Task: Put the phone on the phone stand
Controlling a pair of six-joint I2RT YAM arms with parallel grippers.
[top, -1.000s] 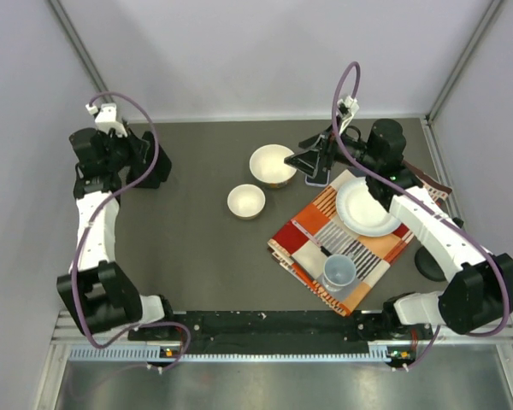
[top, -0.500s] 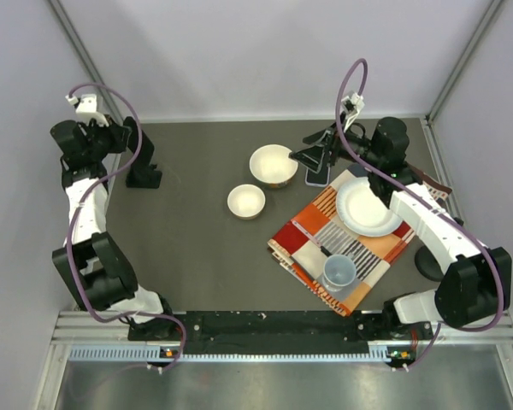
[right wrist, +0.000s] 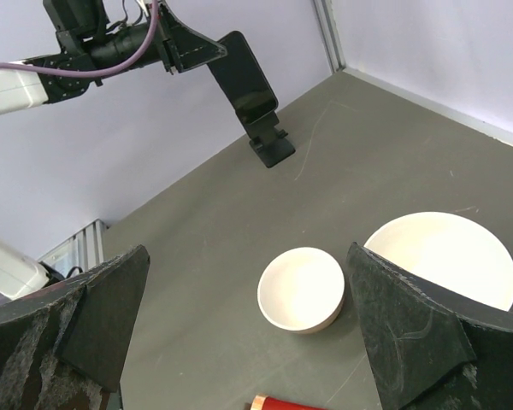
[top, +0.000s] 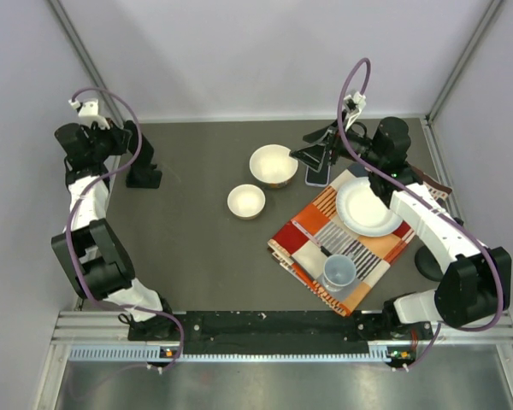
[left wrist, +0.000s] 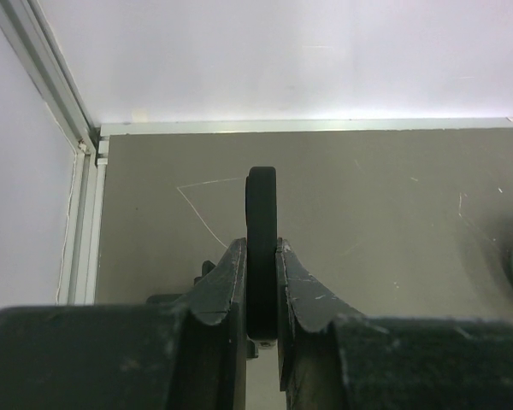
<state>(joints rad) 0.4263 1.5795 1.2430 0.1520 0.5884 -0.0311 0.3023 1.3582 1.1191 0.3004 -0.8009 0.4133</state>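
Rigid, slick-looking dark slab phone (top: 317, 175) beside the big white bowl (top: 273, 165): pinch its long edges with the wide-spread right gripper (right wrist: 248, 249), while the left gripper (left wrist: 261, 249) clamps the black plastic phone stand (left wrist: 261, 196).

Matt tabletop (top: 197, 231), glossy bowls (top: 273, 165), woven cloth (top: 312, 239), smooth black plastic phone stand (right wrist: 248, 85).
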